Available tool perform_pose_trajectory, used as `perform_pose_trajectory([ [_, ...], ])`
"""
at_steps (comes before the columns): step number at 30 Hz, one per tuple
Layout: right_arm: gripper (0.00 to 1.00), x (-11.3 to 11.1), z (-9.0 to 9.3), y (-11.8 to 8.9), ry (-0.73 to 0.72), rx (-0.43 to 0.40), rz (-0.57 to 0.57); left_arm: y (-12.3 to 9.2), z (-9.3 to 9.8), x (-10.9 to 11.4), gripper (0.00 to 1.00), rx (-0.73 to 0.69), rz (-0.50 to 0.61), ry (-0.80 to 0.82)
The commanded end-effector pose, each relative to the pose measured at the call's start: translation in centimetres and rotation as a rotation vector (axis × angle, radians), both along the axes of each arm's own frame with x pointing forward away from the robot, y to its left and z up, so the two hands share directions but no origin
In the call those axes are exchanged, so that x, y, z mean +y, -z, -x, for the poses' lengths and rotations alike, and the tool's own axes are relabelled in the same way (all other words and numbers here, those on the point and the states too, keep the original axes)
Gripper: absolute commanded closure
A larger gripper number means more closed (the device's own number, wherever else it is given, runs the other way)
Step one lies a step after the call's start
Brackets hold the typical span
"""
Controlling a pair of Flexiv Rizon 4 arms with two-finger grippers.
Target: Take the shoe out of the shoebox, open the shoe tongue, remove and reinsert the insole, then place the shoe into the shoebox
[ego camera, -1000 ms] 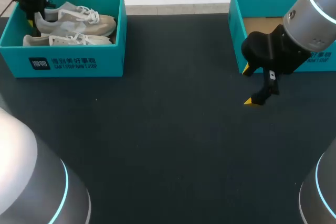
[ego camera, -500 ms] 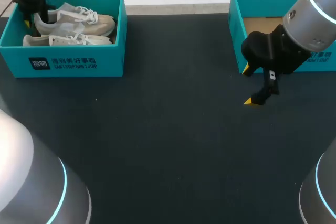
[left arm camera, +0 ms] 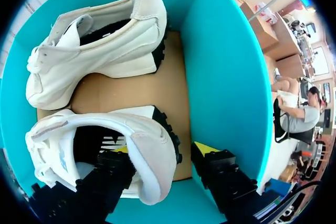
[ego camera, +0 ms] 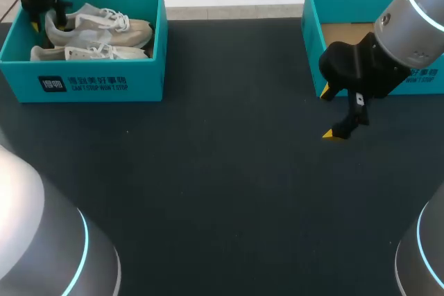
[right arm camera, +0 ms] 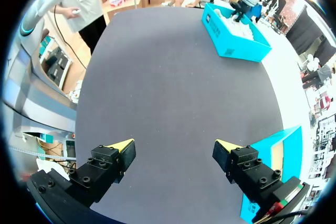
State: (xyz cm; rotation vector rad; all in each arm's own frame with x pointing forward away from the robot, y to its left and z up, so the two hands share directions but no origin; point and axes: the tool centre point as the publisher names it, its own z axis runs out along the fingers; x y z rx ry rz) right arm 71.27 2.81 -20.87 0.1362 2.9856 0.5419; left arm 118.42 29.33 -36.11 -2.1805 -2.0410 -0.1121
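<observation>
The left hand (left arm camera: 165, 149) is set wide inside the shoebox (ego camera: 104, 82) at the far left corner of the bench (ego camera: 229, 192), with the heel of one shoe (left arm camera: 149, 153) between its fingers (left arm camera: 220, 171). The right hand (right arm camera: 174, 146) is held wide over the bench.

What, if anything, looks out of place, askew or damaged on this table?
Nothing stands out. The far shoe and the near shoe sit whole in the left shoebox; the left gripper straddles the far shoe's heel; the right gripper hangs open above the table.
</observation>
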Motion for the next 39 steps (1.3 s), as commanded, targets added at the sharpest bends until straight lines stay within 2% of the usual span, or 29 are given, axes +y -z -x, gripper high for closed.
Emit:
perform_pose_trajectory([
  [1, 0.0, 0.1, -0.1, 0.1, 0.0, 0.002, 0.002, -0.7, -0.3, 0.3, 0.33, 0.002, 0.021, 0.003],
  [2, 0.0, 0.1, -0.1, 0.1, 0.0, 0.002, 0.002, -0.9, -0.3, 0.3, 0.36, -0.003, 0.026, 0.005],
  [5, 0.0, 0.1, -0.1, 0.1, 0.0, 0.002, 0.002, -1.6, -0.3, 0.0, 0.26, -0.013, 0.038, 0.016],
  [11, 0.0, 0.1, -0.1, 0.1, 0.0, 0.002, 0.002, -3.3, -0.1, -0.9, 0.18, -0.035, 0.074, 0.039],
  [15, 0.0, 0.1, -0.1, 0.1, 0.0, 0.002, 0.002, -4.8, 0.3, -1.3, 0.16, -0.061, 0.1, 0.039],
  [17, 0.0, 0.1, -0.1, 0.1, 0.0, 0.002, 0.002, -5.9, 0.8, -1.3, 0.2, -0.07, 0.116, 0.032],
  [19, 0.0, 0.1, -0.1, 0.1, 0.0, 0.002, 0.002, -7.4, 1.7, -1.2, 0.27, -0.084, 0.147, 0.031],
  [21, 0.0, 0.1, -0.1, 0.1, 0.0, 0.002, 0.002, -8.3, 2.2, -1.2, 0.27, -0.103, 0.15, 0.034],
  [27, 0.0, 0.1, -0.1, 0.1, 0.0, 0.002, 0.002, -10.5, 6.1, -0.7, 0.28, -0.136, 0.145, 0.064],
  [31, 0.0, 0.1, -0.1, 0.1, 0.0, 0.002, 0.002, -10.9, 8.1, -0.1, 0.29, -0.165, 0.12, 0.066],
  [39, 0.0, 0.1, -0.1, 0.1, 0.0, 0.002, 0.002, -10.7, 11.2, 0.9, 0.25, -0.174, 0.147, 0.107],
])
